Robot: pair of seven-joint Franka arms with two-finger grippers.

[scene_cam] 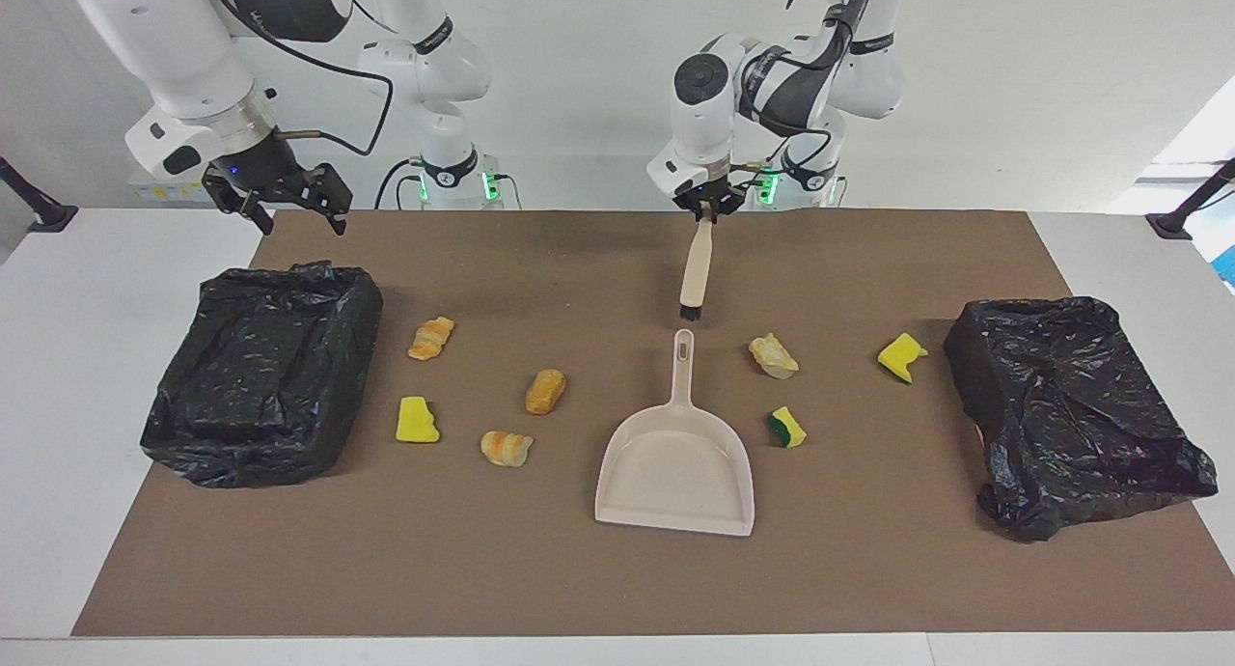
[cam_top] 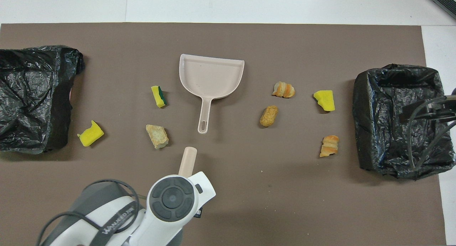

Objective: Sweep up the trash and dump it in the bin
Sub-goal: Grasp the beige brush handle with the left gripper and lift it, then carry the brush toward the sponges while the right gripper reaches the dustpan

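L arm: bent fwd, wrist pointing down, up in air | left claw (scene_cam: 708, 214): clamped on brush handle (scene_cam: 697, 263) | R arm: waits raised, wrist pointing down | right claw (scene_cam: 289, 203): fingers spread, nothing held

Lettering in white capitals appears on the grey band of the left arm (cam_top: 107, 226) in the overhead view, only partly legible; it seems to begin "WAN". No other text, number or sign can be read.
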